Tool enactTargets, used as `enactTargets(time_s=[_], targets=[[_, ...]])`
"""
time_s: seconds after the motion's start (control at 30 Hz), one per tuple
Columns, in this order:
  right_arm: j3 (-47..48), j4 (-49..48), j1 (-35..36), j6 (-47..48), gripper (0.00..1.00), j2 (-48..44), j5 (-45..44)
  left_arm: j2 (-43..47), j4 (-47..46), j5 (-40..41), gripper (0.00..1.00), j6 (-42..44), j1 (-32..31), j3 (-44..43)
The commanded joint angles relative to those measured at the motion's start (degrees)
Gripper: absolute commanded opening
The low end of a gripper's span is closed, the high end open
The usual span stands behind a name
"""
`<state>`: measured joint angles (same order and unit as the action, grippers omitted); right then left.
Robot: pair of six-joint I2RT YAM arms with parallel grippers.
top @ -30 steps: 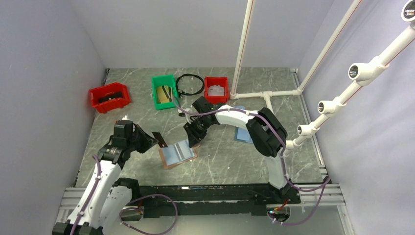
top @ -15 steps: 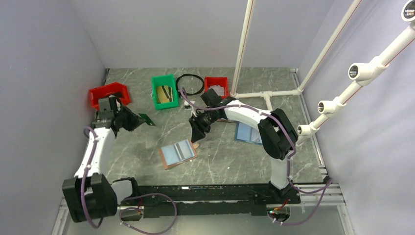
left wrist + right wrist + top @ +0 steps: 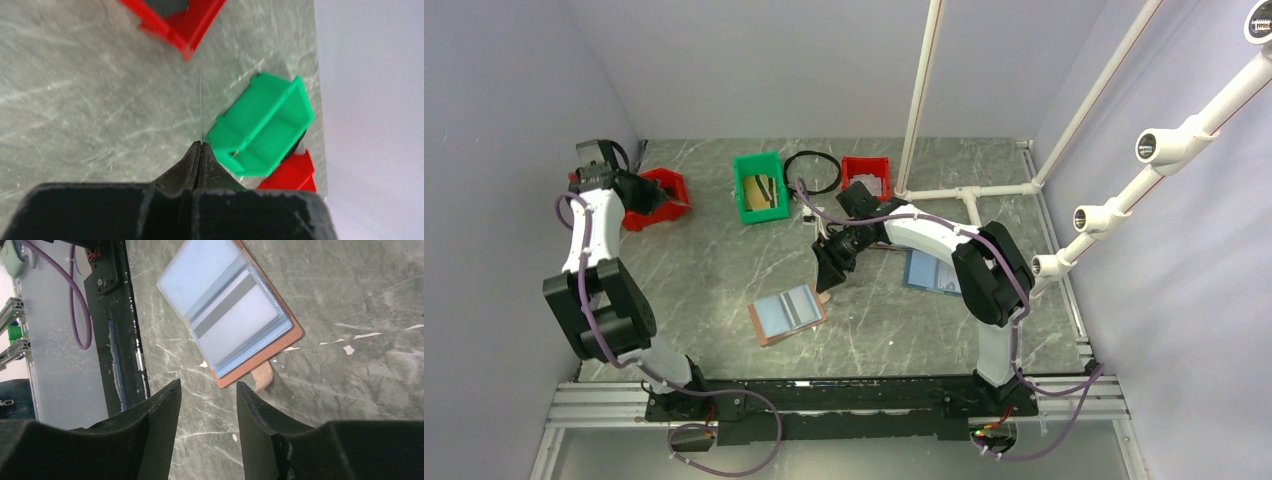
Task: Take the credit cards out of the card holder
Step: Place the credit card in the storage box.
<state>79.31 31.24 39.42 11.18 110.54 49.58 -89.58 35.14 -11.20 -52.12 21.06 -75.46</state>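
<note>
card holder [image 3: 786, 313] lying open; green bin [image 3: 740, 190] holding dark pieces [image 3: 766, 188]. pale blue pages showing grey-striped card [image 3: 235, 315]. left gripper [image 3: 200, 144] clamping a thin card [image 3: 200, 110]; right gripper [image 3: 207, 385] gaping.

- Table [image 3: 714, 260]: grey-green marbling with white veins.
- Green bin [image 3: 760, 186]: bright green.
- Red bins: one [image 3: 667, 192] left of the green bin, one [image 3: 865, 178] right of it.
- Ring [image 3: 812, 172], just right of the green bin: black.
- Card holder [image 3: 787, 314], nearer the arm bases than the green bin: reddish-brown cover, pale blue pages.
- Pocketed credit card [image 3: 240, 320]: pale with a grey stripe.
- Left gripper [image 3: 199, 146]: black; the gripped credit card [image 3: 200, 110] showed as a thin pale line.
</note>
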Motion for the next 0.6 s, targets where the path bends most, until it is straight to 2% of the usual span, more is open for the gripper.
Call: enactTargets(time_s=[0.0,0.17,0.4,0.57], targets=[[-0.12,-0.72,-0.04,1.3,0.47,-2.96,2.08,-5.99,5.76,10.63,0.0,-5.24,0.44,-10.34],[-0.36,-0.88,-0.05,1.21,0.48,-3.11,2.58,-11.53,5.55,14.72,0.0,-8.31,0.9,-16.62],[-0.51,-1.1,-0.04,1.12,0.48,-3.42,2.87,-16.45,-0.09,15.76,0.0,-11.08,1.05,-18.53],[-0.89,-1.23,-0.05,0.99,0.48,-3.79,2.84,-18.91,-2.3,19.96,0.0,-14.09,1.05,-18.88]])
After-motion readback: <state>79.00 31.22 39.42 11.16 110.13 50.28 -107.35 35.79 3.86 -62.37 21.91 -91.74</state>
